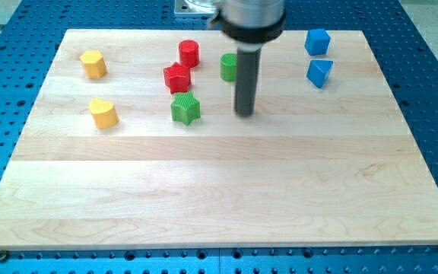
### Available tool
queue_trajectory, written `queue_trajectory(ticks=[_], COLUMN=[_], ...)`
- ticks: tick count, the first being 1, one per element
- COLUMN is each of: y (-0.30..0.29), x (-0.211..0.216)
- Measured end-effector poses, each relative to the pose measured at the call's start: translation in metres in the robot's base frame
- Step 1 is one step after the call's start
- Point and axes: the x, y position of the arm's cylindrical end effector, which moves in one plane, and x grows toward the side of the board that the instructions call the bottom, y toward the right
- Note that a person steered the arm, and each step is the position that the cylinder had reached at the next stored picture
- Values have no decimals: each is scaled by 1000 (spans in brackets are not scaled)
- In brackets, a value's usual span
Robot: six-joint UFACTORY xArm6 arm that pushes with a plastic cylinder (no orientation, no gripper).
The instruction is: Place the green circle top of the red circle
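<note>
Pale wooden worktop (219, 190) sits on a blue perforated base (432, 46). Dark rod (245, 80) comes down from a grey cylindrical mount (253, 19) at the view's top centre. My tip (244, 113) rests on the worktop in the upper middle of the board. No pincer on this arm, just the plain rod, so nothing is spread or pinching. Green circle (228, 67) is a short upright cylinder, partly hidden behind the rod on the rod's left edge; it sits above and slightly left of my tip, near but apart from the tip itself. Cannot tell if the rod shaft touches it. Red circle (188, 53) stands left of the green circle and a bit higher in the view, a clear gap between them. Red star (177, 78) lies just below the red circle, close or touching, can't tell. Green star (185, 108) is below the red star, left of my tip at roughly the same height, apart from it. Yellow hexagon-like block (93, 65) is at the upper left; yellow heart-like block (103, 113) below it. Blue cube (317, 41) is at the upper right, with a blue wedge-like block (319, 73) just below it, both well apart from my tip.
</note>
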Motion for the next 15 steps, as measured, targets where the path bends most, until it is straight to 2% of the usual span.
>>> queue_trajectory(ticks=[1, 2, 3, 5, 6, 7, 8, 13, 15], y=[-48, -50, -11, -20, 17, 5, -41, -66, 73], x=[-23, -34, -47, -118, -119, -142, -140, -138, -179])
